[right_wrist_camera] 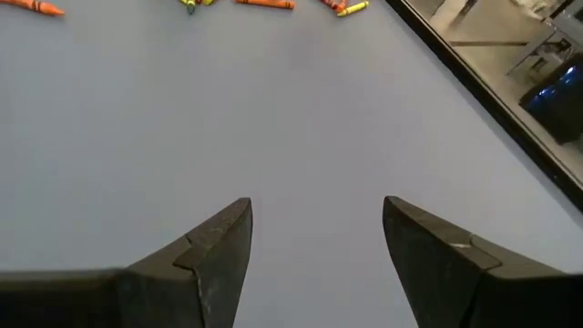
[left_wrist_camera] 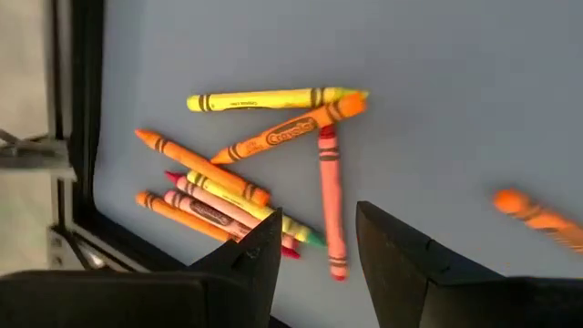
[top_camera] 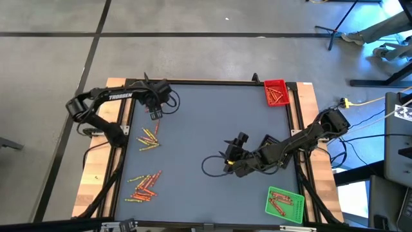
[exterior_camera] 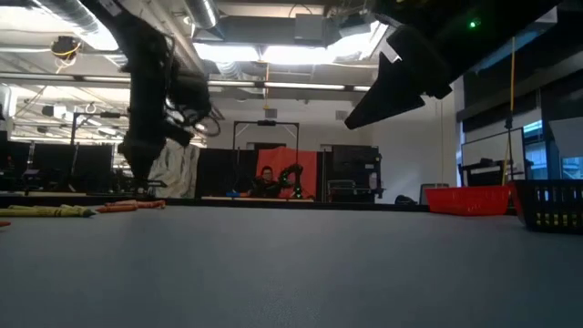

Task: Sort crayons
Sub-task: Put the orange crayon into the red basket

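My left gripper (top_camera: 155,116) hangs above the grey table top (top_camera: 212,129), just beyond the middle of three loose heaps of thin wax crayons (left_wrist_camera: 264,173). Its fingers (left_wrist_camera: 260,260) stand apart with nothing between them. In the left wrist view the red-orange crayon (left_wrist_camera: 331,200) lies lengthwise toward the gap between the jaws. I judge the gripper is moving to line up a single stick apart from the tangle of yellow, orange and pink ones beside it.

The lowest heap of crayons (top_camera: 145,185) lies nearer the table's front edge, on the same left side, well apart from any tray.

My right gripper (top_camera: 230,158) waits well above the bare middle of the table, fingers (right_wrist_camera: 214,251) spread and empty, clear of the left arm's working area.

The small red plastic tray (top_camera: 275,92) sits at the far right corner and the green plastic tray (top_camera: 284,205) at the near right corner. Both already hold several crayons, so part of the sorting appears done. A dark basket-like tray (exterior_camera: 551,205) shows at the edge of the low view.

Risk noted: the crayons overlap, so closing on one may drag its neighbours.
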`<move>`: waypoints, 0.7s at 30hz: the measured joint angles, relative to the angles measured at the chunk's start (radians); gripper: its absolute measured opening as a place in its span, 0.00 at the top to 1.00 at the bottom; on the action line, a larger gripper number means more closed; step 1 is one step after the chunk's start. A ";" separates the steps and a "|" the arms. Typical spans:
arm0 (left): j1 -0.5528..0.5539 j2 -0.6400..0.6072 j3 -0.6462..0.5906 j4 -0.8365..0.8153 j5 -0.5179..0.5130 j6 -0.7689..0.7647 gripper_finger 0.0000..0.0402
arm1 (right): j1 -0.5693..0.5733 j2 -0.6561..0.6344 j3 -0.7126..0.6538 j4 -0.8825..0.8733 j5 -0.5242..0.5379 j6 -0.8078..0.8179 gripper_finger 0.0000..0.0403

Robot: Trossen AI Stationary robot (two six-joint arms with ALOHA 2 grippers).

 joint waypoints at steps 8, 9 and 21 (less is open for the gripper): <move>0.072 0.110 0.029 0.073 -0.012 0.323 0.68 | 0.000 0.000 0.000 -0.003 0.000 -0.138 0.40; 0.077 0.116 0.030 0.097 -0.003 0.348 0.68 | 0.000 0.000 0.000 -0.004 0.000 -0.160 0.40; 0.165 0.175 0.031 0.183 0.066 0.436 0.68 | -0.085 0.000 0.000 -0.022 -0.036 -0.342 0.40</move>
